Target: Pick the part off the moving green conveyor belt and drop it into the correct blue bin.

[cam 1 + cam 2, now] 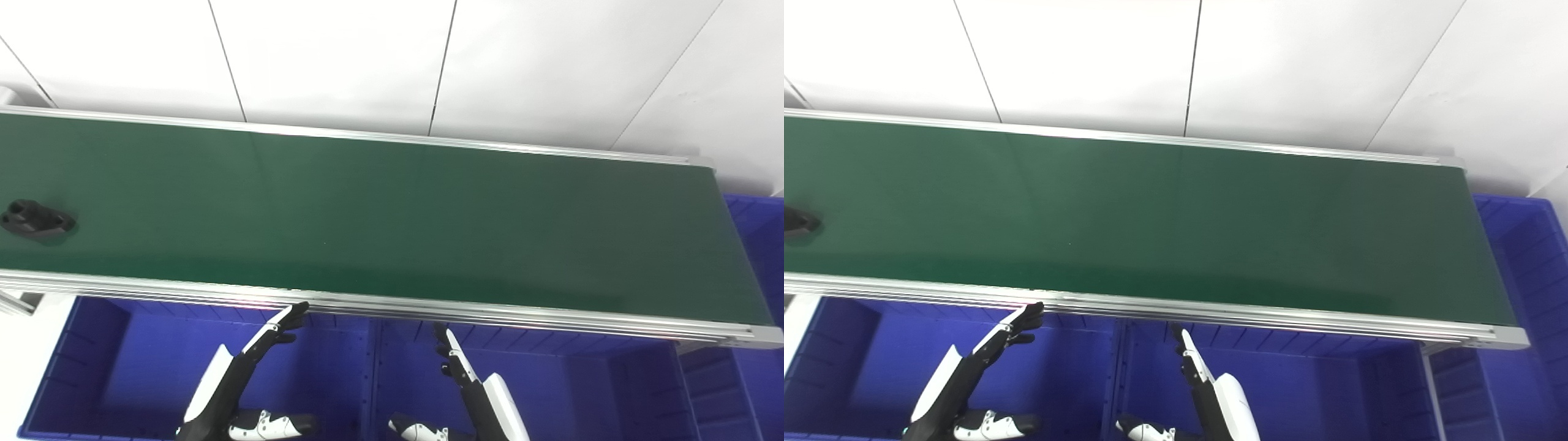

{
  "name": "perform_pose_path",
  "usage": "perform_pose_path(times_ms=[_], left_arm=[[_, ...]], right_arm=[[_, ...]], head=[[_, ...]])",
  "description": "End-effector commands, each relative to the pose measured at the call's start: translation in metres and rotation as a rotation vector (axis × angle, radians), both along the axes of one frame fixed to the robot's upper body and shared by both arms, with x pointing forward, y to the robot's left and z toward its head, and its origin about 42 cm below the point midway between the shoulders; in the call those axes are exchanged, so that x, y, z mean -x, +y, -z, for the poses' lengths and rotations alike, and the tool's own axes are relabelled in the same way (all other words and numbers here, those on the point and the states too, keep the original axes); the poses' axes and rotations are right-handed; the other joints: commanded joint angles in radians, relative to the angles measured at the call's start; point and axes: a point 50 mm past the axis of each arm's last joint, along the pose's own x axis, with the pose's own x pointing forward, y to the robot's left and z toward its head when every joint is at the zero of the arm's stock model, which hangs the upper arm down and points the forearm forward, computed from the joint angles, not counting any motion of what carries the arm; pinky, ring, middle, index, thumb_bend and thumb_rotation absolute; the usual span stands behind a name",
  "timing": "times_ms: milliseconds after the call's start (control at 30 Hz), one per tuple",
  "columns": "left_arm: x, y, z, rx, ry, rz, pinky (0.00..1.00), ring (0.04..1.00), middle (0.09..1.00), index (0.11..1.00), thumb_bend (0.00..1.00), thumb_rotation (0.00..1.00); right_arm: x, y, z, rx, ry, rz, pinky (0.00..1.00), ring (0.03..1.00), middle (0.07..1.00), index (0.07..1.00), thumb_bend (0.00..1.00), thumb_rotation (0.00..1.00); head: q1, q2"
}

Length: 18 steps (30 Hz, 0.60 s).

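A black part [37, 219] with round holes lies on the green conveyor belt [392, 220] at its far left; the right eye view shows only its edge [797, 223]. My left hand [245, 380] hangs open below the belt's near rail, over the left blue bin [98, 367], fingers stretched up toward the rail and thumb out to the side. My right hand [471, 392] is open too, over the middle blue bin [551, 392], fingers pointing up. Both hands hold nothing and are far from the part.
An aluminium rail [429, 309] runs along the belt's near edge, just above my fingertips. A third blue bin [1531, 257] stands past the belt's right end. White wall panels lie behind the belt.
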Motion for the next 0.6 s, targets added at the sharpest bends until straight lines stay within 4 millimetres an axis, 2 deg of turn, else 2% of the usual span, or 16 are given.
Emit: perform_pose_path(times_ms=[0,567], left_arm=[[-0.0002,0.0037,-0.0057,0.000,-0.041,0.010,0.77,0.853,0.895,0.899,0.83,0.66],[-0.0008,0.0021,-0.0037,-0.015,-0.043,0.011,0.71,0.817,0.874,0.885,0.84,0.66]], right_arm=[[-0.0029,0.0206,-0.0122,-0.061,-0.033,-0.001,0.85,0.926,0.969,1.000,0.78,0.55],[-0.0057,0.0196,-0.0087,-0.085,-0.092,0.045,0.84,0.906,0.952,1.000,0.83,0.55]], head=[[-0.002,0.000],[0.002,-0.001]])
